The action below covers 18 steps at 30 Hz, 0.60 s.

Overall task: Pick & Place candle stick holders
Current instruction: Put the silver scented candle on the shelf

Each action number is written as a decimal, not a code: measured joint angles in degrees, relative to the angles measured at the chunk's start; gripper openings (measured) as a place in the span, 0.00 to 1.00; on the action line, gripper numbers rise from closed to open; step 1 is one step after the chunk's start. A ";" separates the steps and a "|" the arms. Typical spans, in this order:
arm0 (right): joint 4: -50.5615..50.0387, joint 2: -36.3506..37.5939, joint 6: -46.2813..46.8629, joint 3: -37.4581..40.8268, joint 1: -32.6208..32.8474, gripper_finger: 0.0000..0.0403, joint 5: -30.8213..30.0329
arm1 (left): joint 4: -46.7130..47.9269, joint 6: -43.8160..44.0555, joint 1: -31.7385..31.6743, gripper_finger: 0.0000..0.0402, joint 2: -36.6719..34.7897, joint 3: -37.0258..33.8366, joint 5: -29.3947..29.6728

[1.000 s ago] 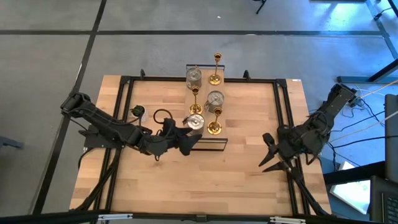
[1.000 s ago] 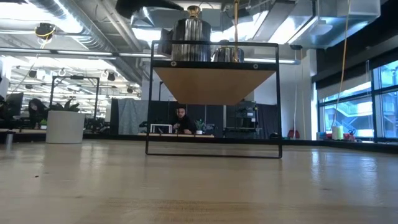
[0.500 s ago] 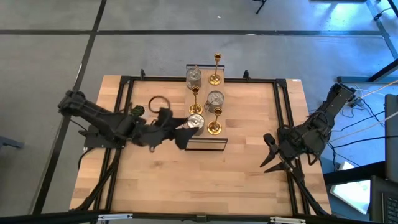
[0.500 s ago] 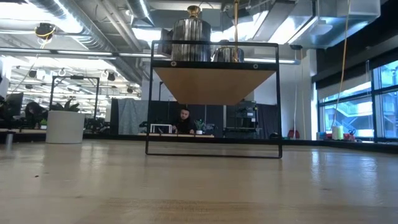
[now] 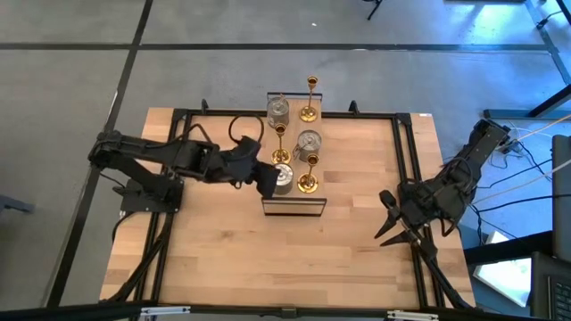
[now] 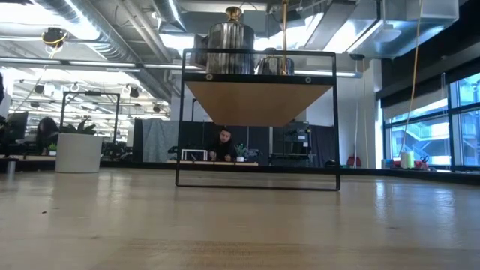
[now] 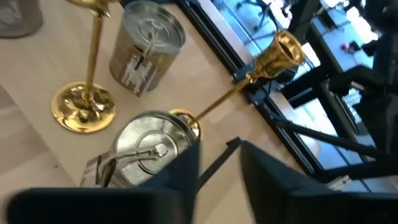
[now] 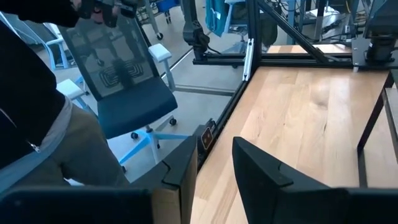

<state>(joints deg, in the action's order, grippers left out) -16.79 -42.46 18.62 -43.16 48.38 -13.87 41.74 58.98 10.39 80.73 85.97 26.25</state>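
The left gripper (image 5: 266,181) hung over the raised shelf (image 5: 293,207) at the table's middle, its fingers narrowed with a slim gap between them and nothing held. The wrist view showed a squat silver holder (image 7: 146,149) just beside and below the fingertips, touching neither as far as could be seen. Beyond that holder from the claw stood a gold candlestick (image 7: 84,107) on its round base, a second silver holder (image 7: 144,48) past it, and another gold candlestick (image 7: 273,56) whose stem ran away from the nearer finger.

To take the near silver holder well, the claw probably needed to spread wider, centre over the round body, then descend straight so neither finger clipped the gold stem close by; a knock there could have toppled it. More holders (image 5: 308,111) stood farther along the shelf, well apart from the claw.

The right gripper (image 5: 390,226) waited near the table's right edge, fingers close together and empty, with a person's sleeve (image 8: 31,124) and a blue chair (image 8: 121,81) beyond it.
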 joint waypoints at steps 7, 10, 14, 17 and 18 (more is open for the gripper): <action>-2.45 1.58 -1.09 0.00 0.00 0.25 0.02 | -0.07 -0.20 -2.57 0.01 0.28 0.00 -5.18; -2.80 1.92 -1.36 0.00 0.00 0.25 0.04 | -0.14 0.25 -3.69 0.01 1.21 0.09 -7.61; -3.59 2.32 -1.70 0.00 0.00 0.25 0.06 | 0.67 0.55 -4.99 0.01 3.95 0.28 -12.25; -4.06 2.59 -1.73 0.00 0.00 0.25 0.16 | 4.36 -1.13 -5.39 0.01 7.71 3.41 -15.08; -4.30 2.64 -1.73 0.00 0.00 0.25 0.29 | 5.82 -2.38 -5.39 0.01 9.23 5.40 -15.05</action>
<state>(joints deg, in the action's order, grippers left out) -21.10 -39.83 16.88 -43.16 48.38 -13.57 47.56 56.60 4.99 89.96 91.37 11.20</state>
